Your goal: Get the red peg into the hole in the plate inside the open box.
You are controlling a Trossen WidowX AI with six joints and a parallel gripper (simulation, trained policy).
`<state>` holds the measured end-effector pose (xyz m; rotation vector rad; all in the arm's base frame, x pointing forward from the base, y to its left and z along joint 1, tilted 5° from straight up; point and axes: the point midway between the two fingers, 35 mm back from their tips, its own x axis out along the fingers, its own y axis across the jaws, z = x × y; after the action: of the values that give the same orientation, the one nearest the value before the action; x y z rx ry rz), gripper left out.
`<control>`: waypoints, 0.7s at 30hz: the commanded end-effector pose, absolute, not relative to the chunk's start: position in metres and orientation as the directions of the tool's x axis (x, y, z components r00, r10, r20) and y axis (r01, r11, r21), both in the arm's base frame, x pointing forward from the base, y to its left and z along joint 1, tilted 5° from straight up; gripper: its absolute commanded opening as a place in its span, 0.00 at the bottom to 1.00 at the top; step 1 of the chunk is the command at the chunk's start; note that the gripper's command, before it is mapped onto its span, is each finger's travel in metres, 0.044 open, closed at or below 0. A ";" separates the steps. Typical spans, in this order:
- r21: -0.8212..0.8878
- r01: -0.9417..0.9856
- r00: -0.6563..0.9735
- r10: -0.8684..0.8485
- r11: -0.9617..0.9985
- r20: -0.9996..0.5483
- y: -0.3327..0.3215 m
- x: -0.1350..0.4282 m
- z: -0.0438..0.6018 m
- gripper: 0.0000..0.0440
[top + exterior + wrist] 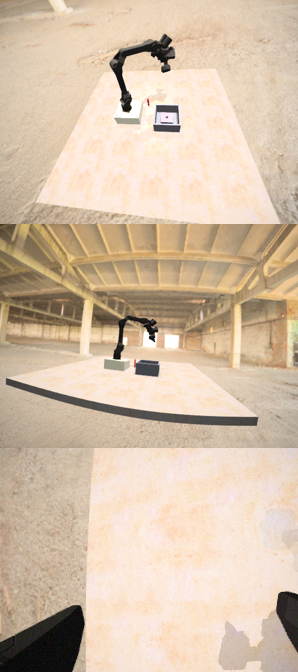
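The red peg (pixel 148 102) (pixel 135 363) stands upright on the table top, between the arm's base and the box. The open dark box (pixel 167 128) (pixel 147 369) is beside it. Inside the box lies a light plate (pixel 163 120) with a small dark hole (pixel 167 117), which shows nothing in it. My gripper (pixel 166 70) (pixel 152 339) (pixel 182 609) is high above the table top, away from the peg. In the wrist view its fingers are wide apart with nothing between them. The peg and box are not in the wrist view.
The arm stands on a pale base block (pixel 127 120) (pixel 116 364), left of the peg. The pale table top (pixel 168 173) (pixel 134 395) (pixel 165 533) carries everything. Its edge beside the floor (pixel 40 523) shows on the left in the wrist view, and arm shadows lie at the right.
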<state>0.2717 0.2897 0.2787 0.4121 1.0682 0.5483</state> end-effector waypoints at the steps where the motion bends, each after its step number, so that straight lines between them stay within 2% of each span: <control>1: 0.535 -0.111 0.355 0.536 0.837 -0.766 0.271 0.265 0.258 1.00; 11: 0.401 0.183 0.249 0.353 0.897 -0.902 0.224 0.233 0.204 1.00; 21: 0.174 0.424 0.086 0.152 0.889 -0.985 0.185 0.187 0.152 1.00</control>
<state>0.1988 0.1958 0.1649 0.4880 1.4567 -0.1232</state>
